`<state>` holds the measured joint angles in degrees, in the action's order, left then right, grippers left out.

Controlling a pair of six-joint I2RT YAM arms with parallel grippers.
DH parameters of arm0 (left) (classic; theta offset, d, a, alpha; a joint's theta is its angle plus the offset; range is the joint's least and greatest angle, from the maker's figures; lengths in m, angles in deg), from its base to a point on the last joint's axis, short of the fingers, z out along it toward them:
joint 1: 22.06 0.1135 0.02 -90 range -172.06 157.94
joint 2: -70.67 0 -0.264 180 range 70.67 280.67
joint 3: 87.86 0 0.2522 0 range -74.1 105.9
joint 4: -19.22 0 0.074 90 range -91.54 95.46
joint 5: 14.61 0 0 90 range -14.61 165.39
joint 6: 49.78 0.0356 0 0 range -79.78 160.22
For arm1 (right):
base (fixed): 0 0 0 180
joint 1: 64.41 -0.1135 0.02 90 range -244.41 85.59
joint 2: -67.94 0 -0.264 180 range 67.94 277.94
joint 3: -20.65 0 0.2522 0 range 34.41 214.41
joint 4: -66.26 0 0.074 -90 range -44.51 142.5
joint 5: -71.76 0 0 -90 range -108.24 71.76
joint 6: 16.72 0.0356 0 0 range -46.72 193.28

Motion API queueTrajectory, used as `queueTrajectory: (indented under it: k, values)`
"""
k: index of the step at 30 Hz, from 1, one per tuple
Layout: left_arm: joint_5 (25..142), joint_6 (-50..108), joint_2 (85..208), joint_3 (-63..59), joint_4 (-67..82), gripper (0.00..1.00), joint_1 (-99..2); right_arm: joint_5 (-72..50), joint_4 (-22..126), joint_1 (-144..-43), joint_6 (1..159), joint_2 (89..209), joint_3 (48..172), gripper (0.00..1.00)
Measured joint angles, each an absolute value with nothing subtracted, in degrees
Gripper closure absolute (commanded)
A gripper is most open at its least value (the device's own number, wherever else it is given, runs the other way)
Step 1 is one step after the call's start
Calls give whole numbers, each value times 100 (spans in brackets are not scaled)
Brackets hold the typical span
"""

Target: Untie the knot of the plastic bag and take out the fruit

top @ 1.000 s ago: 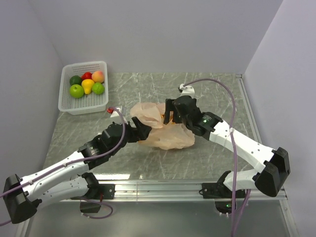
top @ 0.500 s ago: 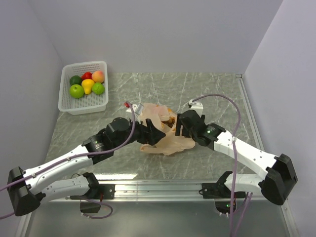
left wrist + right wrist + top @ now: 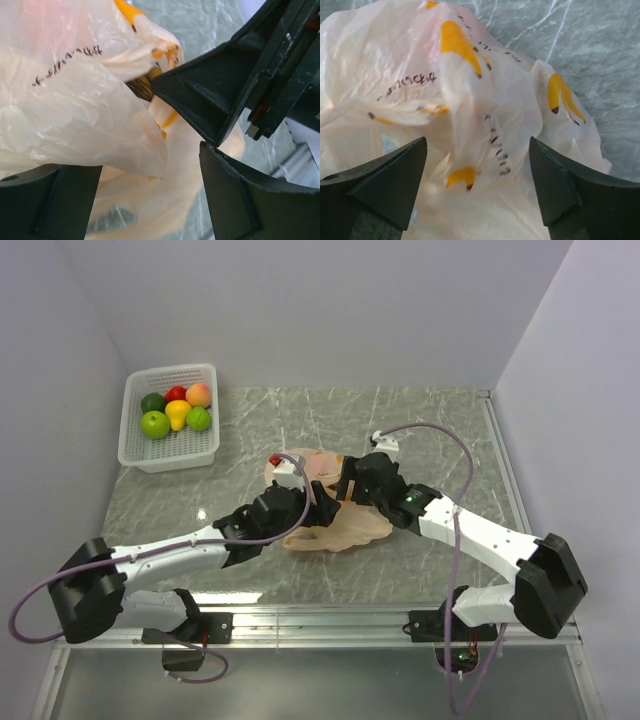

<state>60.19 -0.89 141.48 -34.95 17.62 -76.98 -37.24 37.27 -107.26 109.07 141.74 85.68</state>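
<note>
- Basket (image 3: 130, 453): white slotted plastic, in the far left corner of the table, close to the left wall.
- Dark apple (image 3: 152, 402): deep green, at the basket's far left.
- Bright apple (image 3: 155, 424): green, just nearer than the dark apple and touching it.
- Lime apple (image 3: 199, 418): on the basket's right side.
- Pear (image 3: 178, 412): yellow, in the middle between the bright and lime apples.
- Table (image 3: 430, 420): grey-green marbled top.
- Rail (image 3: 330, 618): silvery metal along the table's near edge.
- Walls (image 3: 300, 310): plain pale lilac, closing in three sides.
</note>
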Motion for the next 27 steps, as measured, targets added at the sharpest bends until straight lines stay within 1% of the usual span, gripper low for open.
queueTrajectory:
  k: [1,2,4,5,8,13,17,20,21,25,27]
  values:
    - [5944,-93,14246,-3495,1841,18,-7687,-3676,3830,-10660,10939,14261,8526,23]
    - [5848,-100,14371,-3495,1950,17,-7674,-3646,3928,-10575,10959,14320,8457,40]
    - [5649,-119,14624,-3479,2112,17,-7619,-3611,4005,-10387,10977,14355,8282,65]
    - [5538,-141,14755,-3457,2151,16,-7588,-3611,4007,-10271,11005,14351,8188,84]
    - [5157,-261,15276,-3298,2120,16,-7444,-3622,4003,-9933,11018,14244,7923,100]
    - [4642,-554,16017,-3055,1825,16,-7070,-3681,3869,-9546,10939,13566,7569,100]
    - [4471,-736,16043,-3057,1500,12,-6769,-3501,3922,-9336,10789,13088,7331,100]
    - [4519,-701,15621,-3147,1373,7,-6708,-3167,3968,-9294,10596,12978,7239,100]
    - [4615,-674,15306,-3215,1368,7,-6745,-3034,3970,-9292,10555,12967,7235,100]
    - [4961,-823,14069,-3285,1274,7,-7005,-2636,4005,-9292,10472,12810,7233,100]
    - [5116,-1015,13680,-3175,1185,9,-7162,-2444,4094,-9292,10463,12672,7235,100]
